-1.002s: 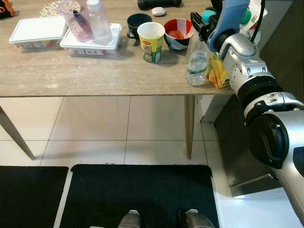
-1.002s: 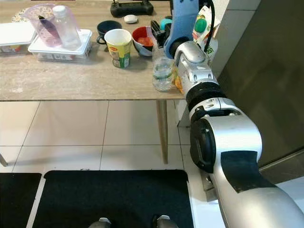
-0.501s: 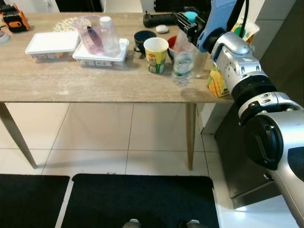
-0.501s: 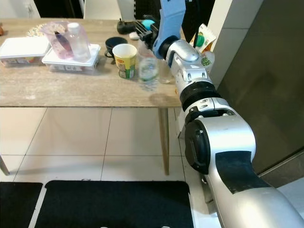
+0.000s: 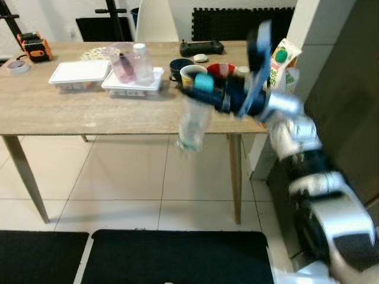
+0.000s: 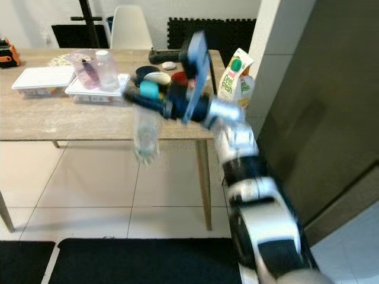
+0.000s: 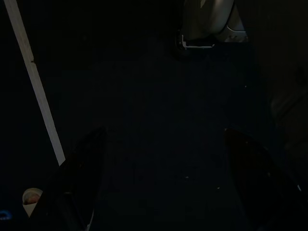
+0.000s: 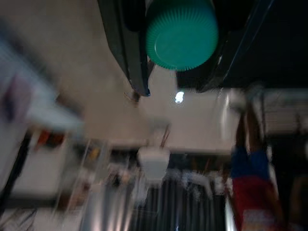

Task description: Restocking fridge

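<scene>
A clear water bottle [image 5: 192, 121] with a teal cap [image 8: 182, 33] hangs in the air before the wooden table's [image 5: 89, 112] front edge, its body blurred. My right gripper [image 5: 202, 84] is shut on the bottle's neck, just under the cap, with the silver arm reaching in from the right. In the right wrist view a black finger [image 8: 126, 43] stands on each side of the cap. My left gripper [image 7: 168, 183] hangs idle over a dark mat, fingers apart with nothing between them.
On the table stand a juice carton [image 5: 281, 59], a yellow-green cup [image 5: 190, 72], a red bowl [image 5: 220, 70], a dark mug and two white lidded containers [image 5: 80, 72]. A tall dark panel [image 6: 320, 106] rises at the right. A black mat [image 5: 172, 260] lies on the tiled floor.
The right gripper has lifted the bottle off the table and swung it left and out past the front edge. The camera has tilted up, showing more of the room.
</scene>
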